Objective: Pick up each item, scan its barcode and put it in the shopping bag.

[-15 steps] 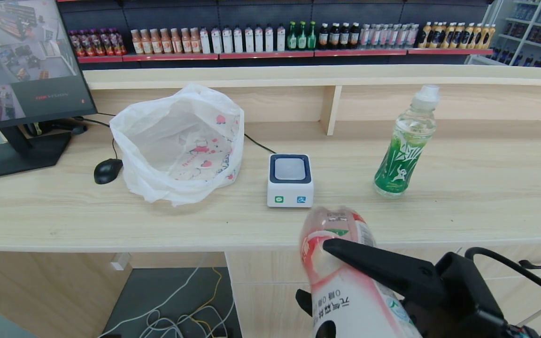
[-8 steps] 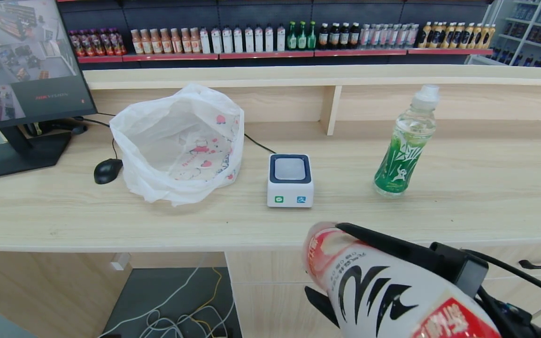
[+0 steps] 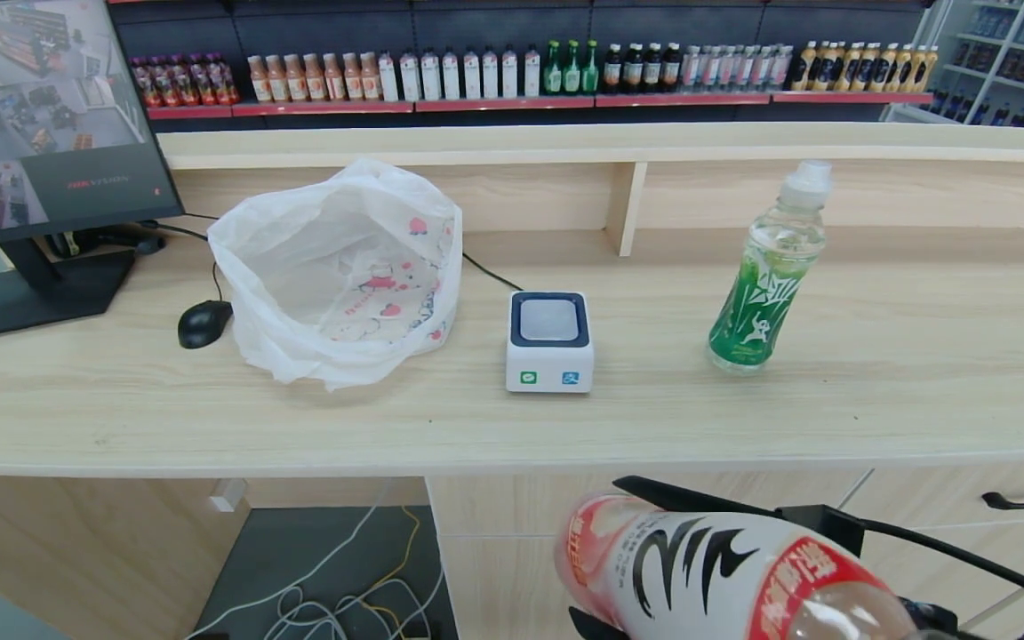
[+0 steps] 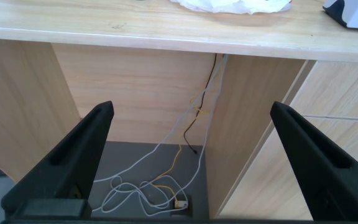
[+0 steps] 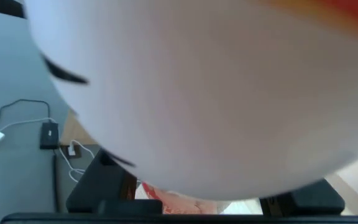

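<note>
step: scan | my right claw (image 3: 601, 549) grasps red-white bottle (image 3: 725, 578), near of desk (image 3: 832, 400) | next, I judge: turn barcode to scanner (image 3: 548, 342) farther ahead, then shopping bag (image 3: 339, 267)

The left gripper (image 4: 191, 109) has two matte black fingers, broad-based and tapering, with stepped ridges. Below the counter (image 3: 743, 418) edge, the right gripper (image 3: 619, 551) shows slim black fingers and a thin black cable (image 3: 965, 562).

You have a matt wood-grain counter (image 3: 121, 409), a crinkled thin-plastic shopping bag (image 3: 334, 267) — the red-and-white bottle (image 3: 708, 578) wears a smooth, glossy plastic sleeve.
</note>
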You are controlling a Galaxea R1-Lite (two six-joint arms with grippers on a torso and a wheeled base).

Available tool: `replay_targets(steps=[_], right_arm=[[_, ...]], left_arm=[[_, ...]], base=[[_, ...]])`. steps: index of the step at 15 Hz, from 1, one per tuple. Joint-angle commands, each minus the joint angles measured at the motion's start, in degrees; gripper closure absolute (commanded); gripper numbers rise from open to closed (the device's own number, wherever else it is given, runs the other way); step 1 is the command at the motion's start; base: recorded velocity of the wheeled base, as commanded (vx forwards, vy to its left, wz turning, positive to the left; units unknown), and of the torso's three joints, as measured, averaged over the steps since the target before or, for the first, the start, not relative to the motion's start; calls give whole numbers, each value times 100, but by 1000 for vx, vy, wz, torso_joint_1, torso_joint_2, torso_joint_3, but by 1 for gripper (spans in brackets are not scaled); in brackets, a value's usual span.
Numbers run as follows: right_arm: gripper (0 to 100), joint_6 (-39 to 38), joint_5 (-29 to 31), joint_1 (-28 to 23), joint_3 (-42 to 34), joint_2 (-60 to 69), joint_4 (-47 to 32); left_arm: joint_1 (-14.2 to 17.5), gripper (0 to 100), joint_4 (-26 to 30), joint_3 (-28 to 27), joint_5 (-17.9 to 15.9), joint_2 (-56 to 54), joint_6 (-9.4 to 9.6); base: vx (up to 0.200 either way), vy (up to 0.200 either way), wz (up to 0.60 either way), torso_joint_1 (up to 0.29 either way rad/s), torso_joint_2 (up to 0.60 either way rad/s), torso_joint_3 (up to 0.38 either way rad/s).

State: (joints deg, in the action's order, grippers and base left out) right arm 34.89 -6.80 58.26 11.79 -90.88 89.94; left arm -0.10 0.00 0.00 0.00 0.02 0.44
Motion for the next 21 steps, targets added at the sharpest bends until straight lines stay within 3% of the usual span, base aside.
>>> replay_targets(steps=[1, 5, 11, 15, 21], right_arm=[[100, -184, 39, -16, 8, 27, 6], [100, -571, 294, -34, 175, -61, 6], [100, -2021, 1524, -69, 544, -61, 6], [100, -2592, 1524, -1089, 509, -246, 6], [100, -2944, 1199, -1941, 887, -536, 6]], left_arm=[[1, 0, 0, 0, 0, -2, 0], [10, 0, 0, 0, 0, -2, 0], [1, 0, 0, 0, 0, -2, 0], [1, 0, 0, 0, 0, -2, 0], [1, 0, 0, 0, 0, -2, 0]], base=[[0, 0, 0, 0, 0, 0], [0, 0, 0, 0, 0, 0], [0, 0, 0, 0, 0, 0], [0, 0, 0, 0, 0, 0], [0, 0, 0, 0, 0, 0]])
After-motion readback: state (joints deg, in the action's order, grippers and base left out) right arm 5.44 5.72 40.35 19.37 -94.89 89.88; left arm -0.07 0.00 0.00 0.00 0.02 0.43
